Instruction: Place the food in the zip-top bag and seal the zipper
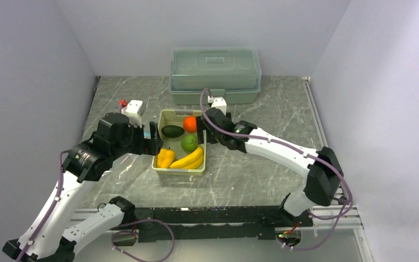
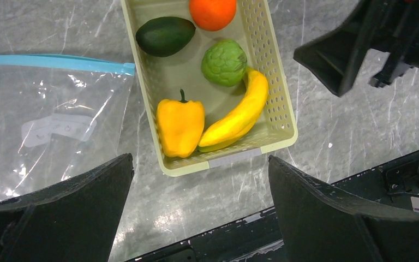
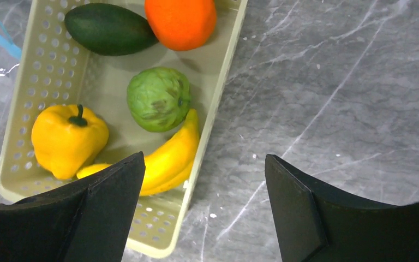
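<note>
The food lies in a pale green slotted basket (image 1: 159, 161): an orange ball (image 1: 190, 124), a dark avocado (image 1: 172, 131), a light green fruit (image 1: 189, 143), a yellow pepper (image 1: 165, 158) and bananas (image 1: 190, 159). In the left wrist view the clear zip-top bag (image 2: 43, 125) lies flat to the basket's left, with its teal zipper (image 2: 54, 61) along the top edge. My left gripper (image 2: 200, 159) hovers open by the basket's left wall, holding nothing. My right gripper (image 3: 204, 157) is open above the basket's right wall (image 3: 213, 114), with one finger (image 3: 103, 202) over the bananas (image 3: 169, 158).
A large translucent green lidded box (image 1: 215, 73) stands at the back, behind the basket. Grey walls close in the left, right and rear. A black rail (image 1: 207, 215) runs along the near edge between the arm bases.
</note>
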